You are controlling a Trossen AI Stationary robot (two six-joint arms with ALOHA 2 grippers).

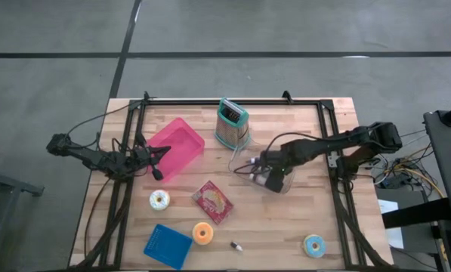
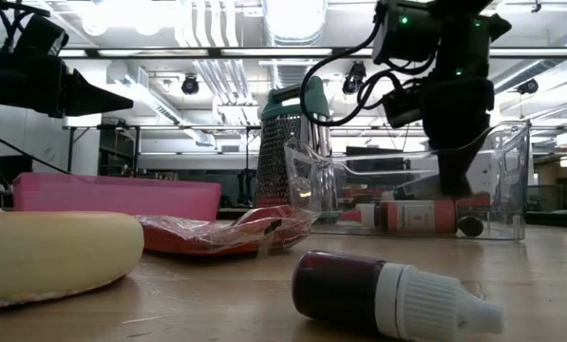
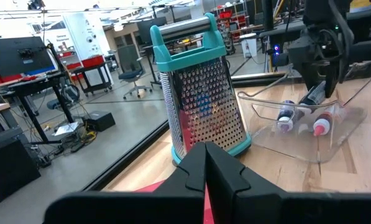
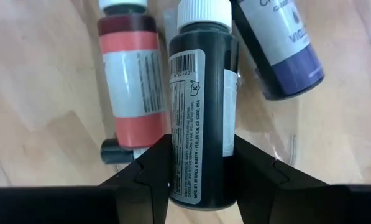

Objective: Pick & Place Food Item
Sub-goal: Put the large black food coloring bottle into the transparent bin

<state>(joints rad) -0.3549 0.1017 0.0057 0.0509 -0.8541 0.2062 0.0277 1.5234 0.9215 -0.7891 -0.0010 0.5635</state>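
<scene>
Two arms up; I have a bottle held over the clear bin.

High view: my right gripper (image 1: 267, 172) sits in the clear bin (image 1: 244, 160); left gripper (image 1: 157, 172) waits closed by the pink tray (image 1: 181, 140). Low view: another small bottle (image 2: 387, 294) lies on the table. Right wrist: fingers clamp the dark bottle (image 4: 201, 112) above the red bottle (image 4: 132, 87) and purple bottle (image 4: 284, 43). I judge it could land on the neighbours and roll.

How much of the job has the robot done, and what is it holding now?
Two small bottles, a red one and a purple one, already lie in the clear bin. The right gripper holds a dark bottle over them, jaws shut on its sides. Another little bottle waits on the table. The left gripper is shut beside the pink bin.
</scene>
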